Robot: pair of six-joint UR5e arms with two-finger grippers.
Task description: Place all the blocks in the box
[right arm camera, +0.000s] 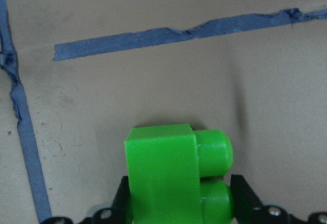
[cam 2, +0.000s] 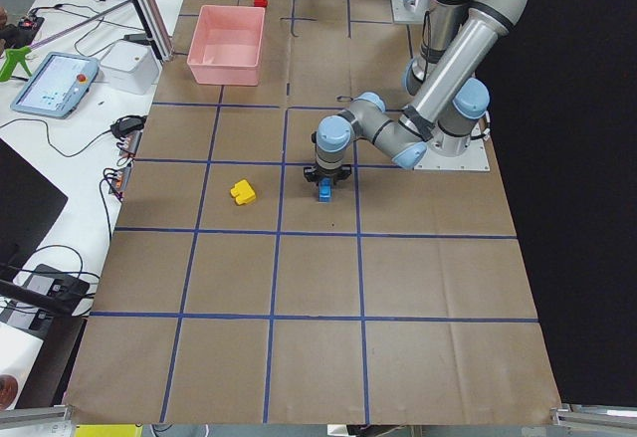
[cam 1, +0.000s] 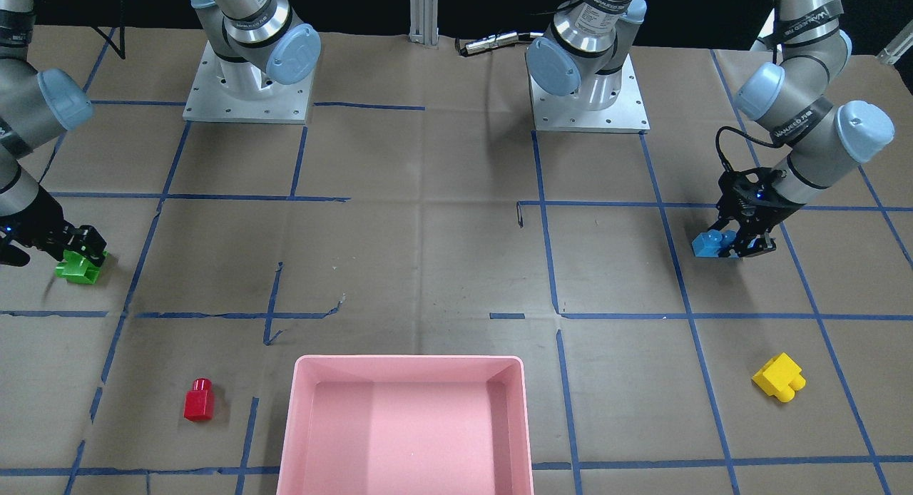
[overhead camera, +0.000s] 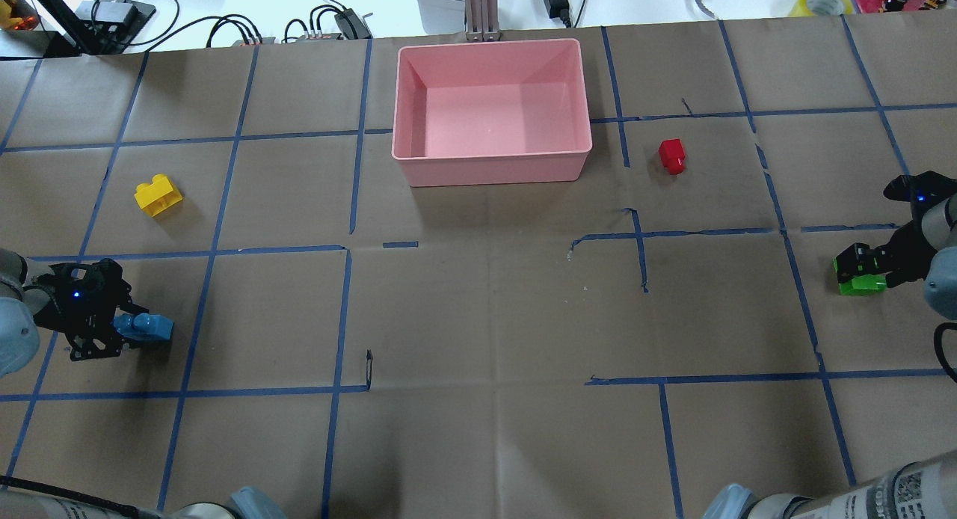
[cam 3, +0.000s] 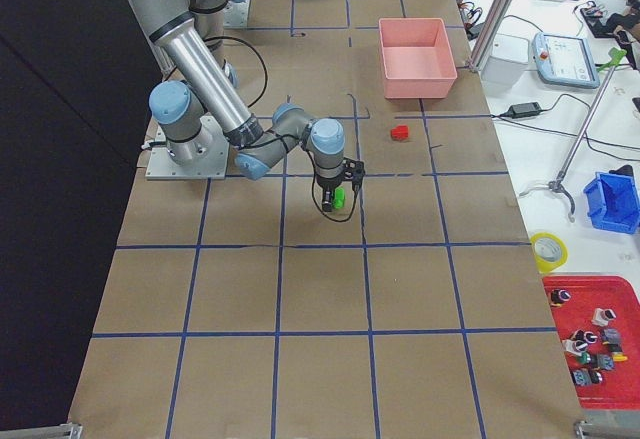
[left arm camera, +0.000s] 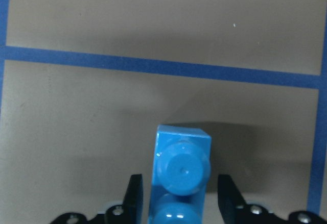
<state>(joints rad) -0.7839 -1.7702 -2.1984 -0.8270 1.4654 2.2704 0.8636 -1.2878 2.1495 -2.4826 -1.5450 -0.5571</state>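
My left gripper straddles the blue block on the paper at the table's left side. In the left wrist view the fingers stand beside the blue block with small gaps, so it is open. My right gripper is down on the green block. In the right wrist view its open fingers stand at both sides of the green block. The red block and the yellow block lie loose on either side of the pink box, which holds nothing.
The table is covered in brown paper with a blue tape grid. The two arm bases stand on the robot's edge. Cables and devices lie beyond the far edge, behind the box.
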